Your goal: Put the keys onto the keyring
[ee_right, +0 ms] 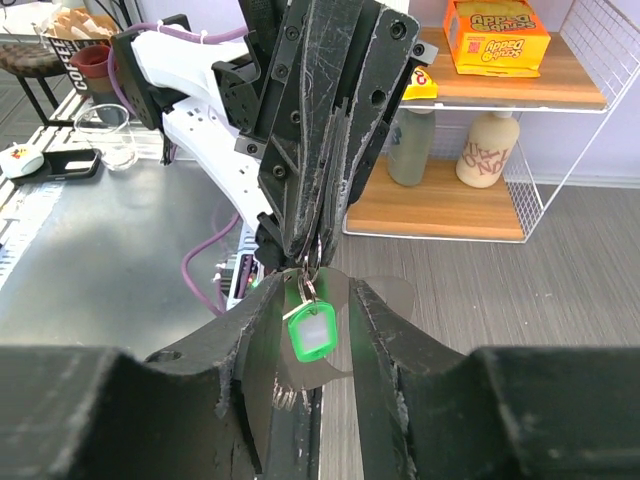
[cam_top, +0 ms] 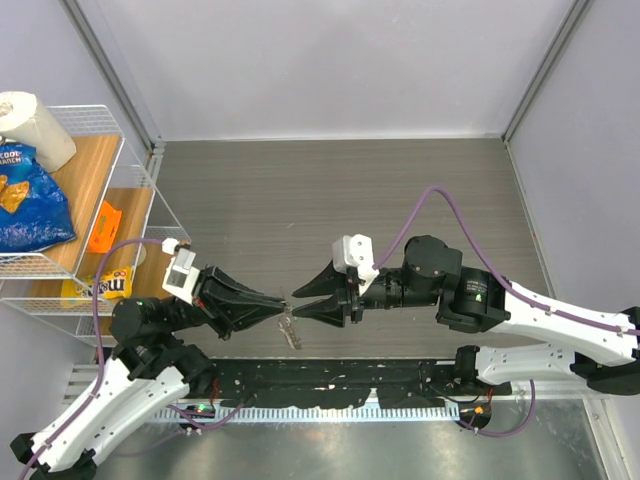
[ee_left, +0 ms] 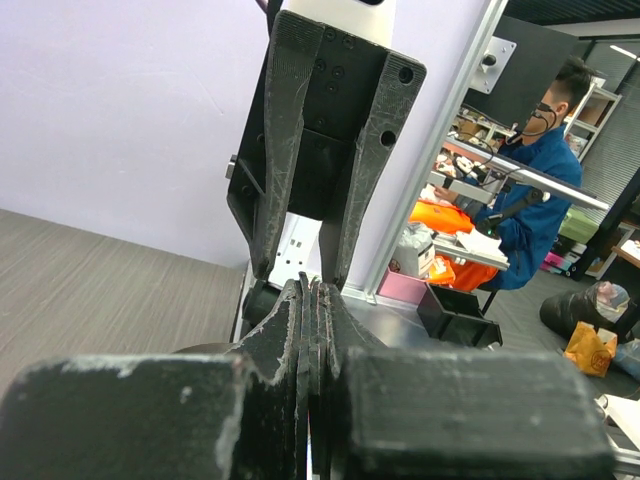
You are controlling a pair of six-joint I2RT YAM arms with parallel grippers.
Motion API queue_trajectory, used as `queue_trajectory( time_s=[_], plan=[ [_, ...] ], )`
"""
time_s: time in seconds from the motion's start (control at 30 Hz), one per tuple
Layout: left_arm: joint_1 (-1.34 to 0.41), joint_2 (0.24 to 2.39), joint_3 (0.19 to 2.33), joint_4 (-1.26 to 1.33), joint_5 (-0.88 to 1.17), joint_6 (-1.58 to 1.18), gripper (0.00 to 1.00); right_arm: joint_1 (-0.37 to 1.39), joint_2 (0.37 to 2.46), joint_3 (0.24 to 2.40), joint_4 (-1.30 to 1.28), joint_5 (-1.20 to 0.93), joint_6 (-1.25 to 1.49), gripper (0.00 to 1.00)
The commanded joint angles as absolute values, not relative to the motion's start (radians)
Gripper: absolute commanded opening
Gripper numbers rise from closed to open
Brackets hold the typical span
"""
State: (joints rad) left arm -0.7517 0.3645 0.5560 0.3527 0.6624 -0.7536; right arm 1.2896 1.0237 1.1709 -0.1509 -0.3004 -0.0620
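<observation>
In the right wrist view my left gripper reaches in from above, shut on the thin silver keyring. A key's green plastic head hangs from the ring. It dangles between the fingers of my right gripper, which stand open on either side without touching it. A bit of toothed silver metal shows below the green head. In the top view the two grippers meet tip to tip, and the key on its ring hangs under them. The blue key is not visible.
A white wire shelf stands at the left with a blue chip bag, a paper roll and an orange packet. A black cable track runs along the near table edge.
</observation>
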Motion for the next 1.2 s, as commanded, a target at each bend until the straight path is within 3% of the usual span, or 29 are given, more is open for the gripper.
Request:
queue_trajectory(
  time_s=[0.0,0.37,0.63,0.93,1.17],
  plan=[
    [-0.755,0.344,0.557,0.417,0.644,-0.759,0.0,1.295,1.028,1.207,-0.081,-0.302,-0.055,0.37],
    [-0.753,0.341,0.561,0.417,0.643,-0.758,0.0,1.295,1.065,1.218,-0.075,-0.336,-0.026,0.3],
    [-0.753,0.341,0.557,0.419,0.644,-0.758,0.0,1.296,1.049,1.207,-0.051,-0.336,-0.017,0.06],
    [-0.753,0.337,0.584,0.292,0.666,-0.723,0.0,1.295,1.052,1.256,-0.158,-0.364,-0.026,0.05],
    [-0.753,0.337,0.666,0.1,0.716,-0.68,0.23,1.295,1.077,1.357,-0.369,-0.391,-0.034,0.05]
  ],
)
